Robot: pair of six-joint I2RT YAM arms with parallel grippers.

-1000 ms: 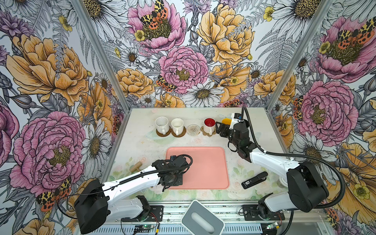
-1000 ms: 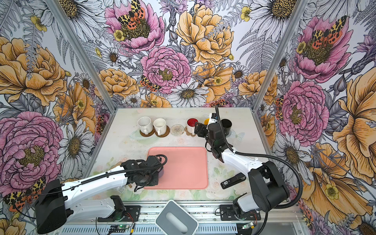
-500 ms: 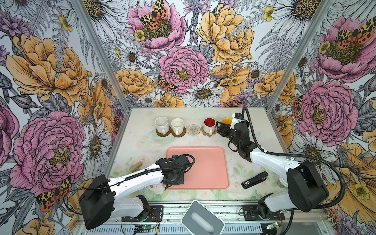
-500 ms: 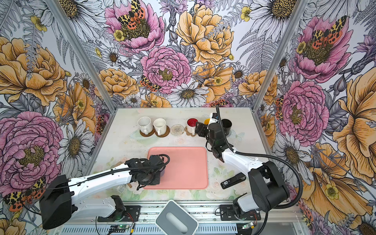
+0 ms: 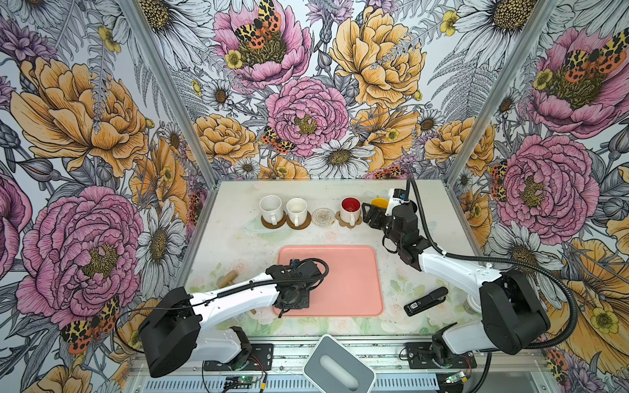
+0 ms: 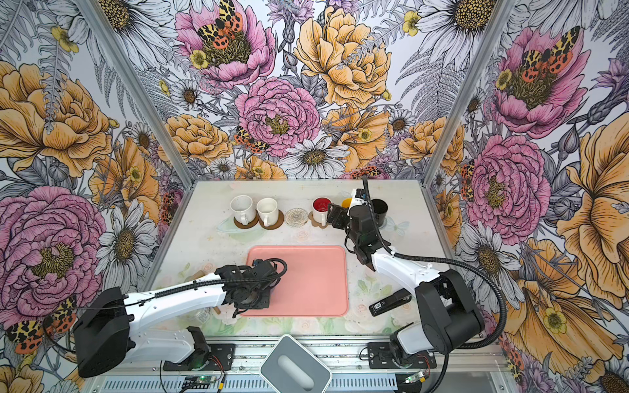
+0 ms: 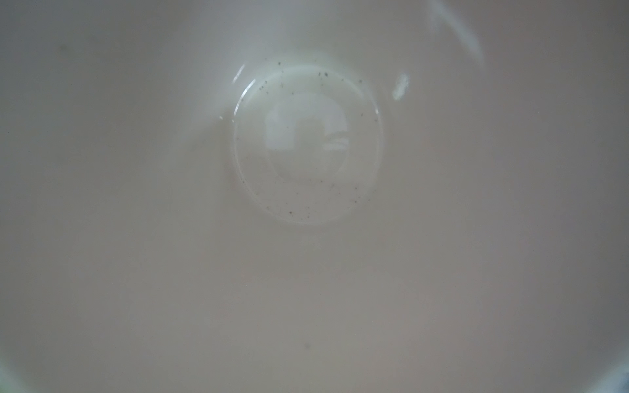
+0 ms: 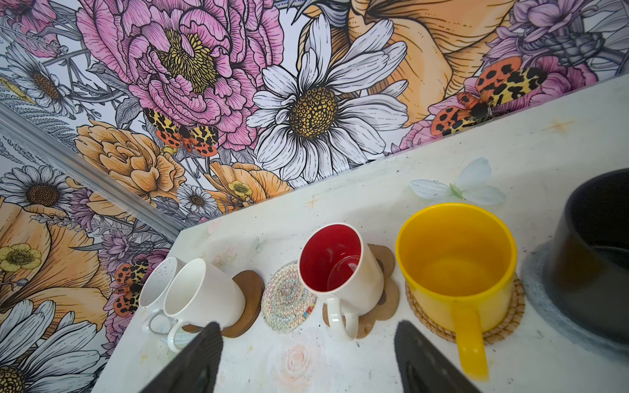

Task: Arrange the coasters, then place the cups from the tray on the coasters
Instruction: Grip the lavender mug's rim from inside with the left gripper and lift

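Note:
Along the back stand two white cups point(image 5: 270, 207) point(image 5: 296, 209) on brown disc coasters point(image 5: 272, 224), a bare whitish woven coaster point(image 5: 323, 217), a red-inside cup point(image 5: 350, 208) on the paw-print coaster point(image 8: 384, 299), a yellow cup point(image 8: 456, 272) on the rattan coaster point(image 8: 510, 316) and a black cup point(image 6: 378, 209) on the grey-blue coaster point(image 8: 544, 306). My right gripper point(image 8: 309, 360) hangs open and empty just in front of the red-inside cup's handle. My left gripper point(image 5: 293, 296) sits over the pink tray's point(image 5: 350, 279) front-left corner. A cup's white inside point(image 7: 306, 143) fills its wrist view and hides the fingers.
A black stapler-like bar point(image 5: 425, 301) lies right of the tray. A wooden piece point(image 5: 227, 277) lies to its left. A grey rounded box point(image 5: 338, 365) sits at the front edge. The right arm partly covers a white round container point(image 5: 472, 303).
The left gripper has shifted slightly to the right over the tray's front-left corner. The right gripper has barely moved and stays open.

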